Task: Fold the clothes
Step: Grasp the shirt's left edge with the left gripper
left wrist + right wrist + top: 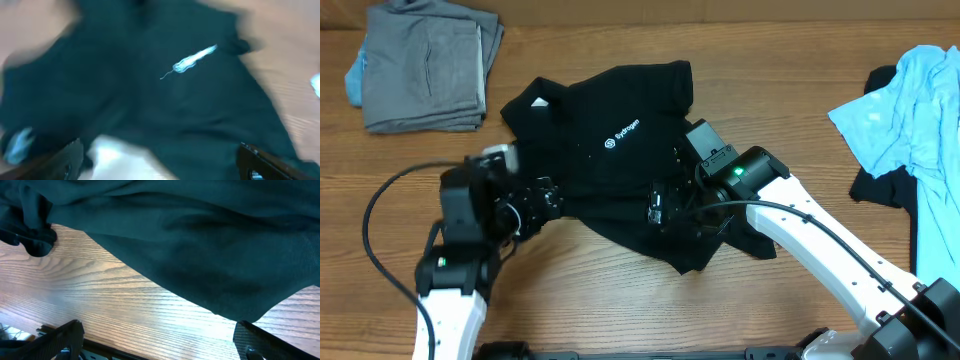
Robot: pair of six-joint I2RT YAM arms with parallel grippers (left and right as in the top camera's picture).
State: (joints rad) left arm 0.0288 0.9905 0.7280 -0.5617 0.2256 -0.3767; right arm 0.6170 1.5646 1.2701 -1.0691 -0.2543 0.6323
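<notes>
**Caller:** Black shirt (620, 150) centre of the desk (620, 310), spread out but rumpled, white logo (623, 133) face up, collar (540, 100) toward the far left. You've got both arms at its near edge.

**Analyst:** And neither has cloth. Your left end effector (538, 198) sits at the shirt's lower left. Its wrist view, blurred as it is, shows the fingers (257, 161) spread wide with the fabric lying beyond them. Your right end effector (660, 207) is the same story: spread, bare wood between the fingers (62, 341), the hem (165, 275) lying just ahead of the tips.

**Caller:** So which step are you on?

**Analyst:** I'd call it the opening of this garment's fold, lining up for the first grab. One grey folded garment (425, 70) is parked at the far left corner with light blue cloth showing under it, so I judge at least two pieces done. A light blue shirt (920, 110) waits in a heap at the right edge with a dark garment (878, 187) under it.

**Caller:** What does the next move want from you?

**Analyst:** Get each set of fingers around the hem, one layer only if you can, and close. The near edge is bunched on the left side, so pick a flat stretch. Then lift both sides evenly and carry the hem toward the collar. Pull unevenly and I'd expect the shirt to skew.
</notes>
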